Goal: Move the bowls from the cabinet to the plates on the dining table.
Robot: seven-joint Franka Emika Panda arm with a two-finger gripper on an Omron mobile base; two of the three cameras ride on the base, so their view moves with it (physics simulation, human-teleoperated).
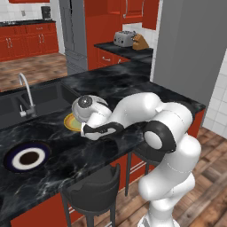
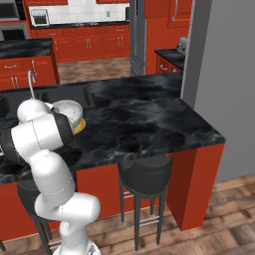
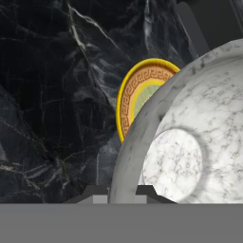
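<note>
Long black white-veined marble dining table (image 1: 111, 88) carries a yellow-orange round plate (image 3: 137, 92). Pale grey speckled stone-look bowl (image 3: 190, 142) hangs right over that plate, pinched at its rim by the two-finger gripper (image 3: 121, 192), jaws clamped on the wall. Bowl looks rigid, heavyish, smooth, chippable; rim pinch is the sensible hold.

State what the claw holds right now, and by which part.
The claw is shut on the pale grey bowl, pinching its rim, with the bowl over the yellow-orange plate.
</note>
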